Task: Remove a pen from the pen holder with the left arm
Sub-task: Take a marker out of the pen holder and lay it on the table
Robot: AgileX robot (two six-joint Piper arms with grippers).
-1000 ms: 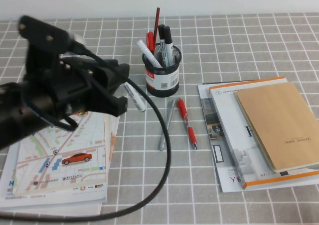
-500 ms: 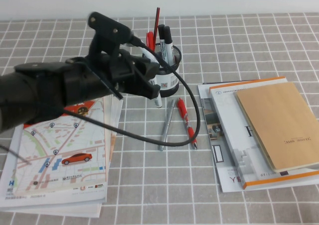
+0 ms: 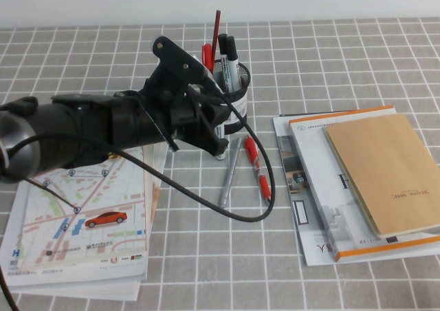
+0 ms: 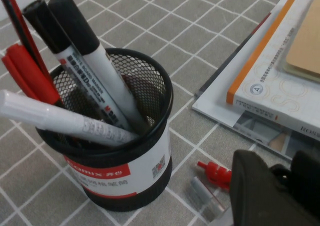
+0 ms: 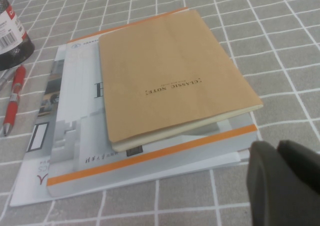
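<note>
The black mesh pen holder (image 3: pixel 238 84) (image 4: pixel 120 181) stands at the back centre of the table. It holds two black-capped markers (image 3: pixel 230 53) (image 4: pixel 75 21), red pens (image 3: pixel 207 53) (image 4: pixel 30 71) and a white marker (image 4: pixel 60 118). My left gripper (image 3: pixel 218 135) hangs just in front of the holder, shut on a thin white pen whose tip (image 3: pixel 221 153) pokes out below it. Its dark fingers (image 4: pixel 265 196) fill a corner of the left wrist view. A red pen (image 3: pixel 258 170) (image 4: pixel 216 173) and a silver pen (image 3: pixel 227 177) lie on the table beside it. My right gripper (image 5: pixel 280 186) is shut and empty, beside the books.
A stack of books with a tan notebook (image 3: pixel 375 173) (image 5: pixel 170 81) on top lies at the right. A folded map (image 3: pixel 82 221) lies at the front left. The left arm's black cable (image 3: pixel 247 208) loops over the tiles in front of the pens.
My left arm has swung from above the map rightwards to the front of the pen holder, carrying the white pen with it. The pens on the table have not moved.
</note>
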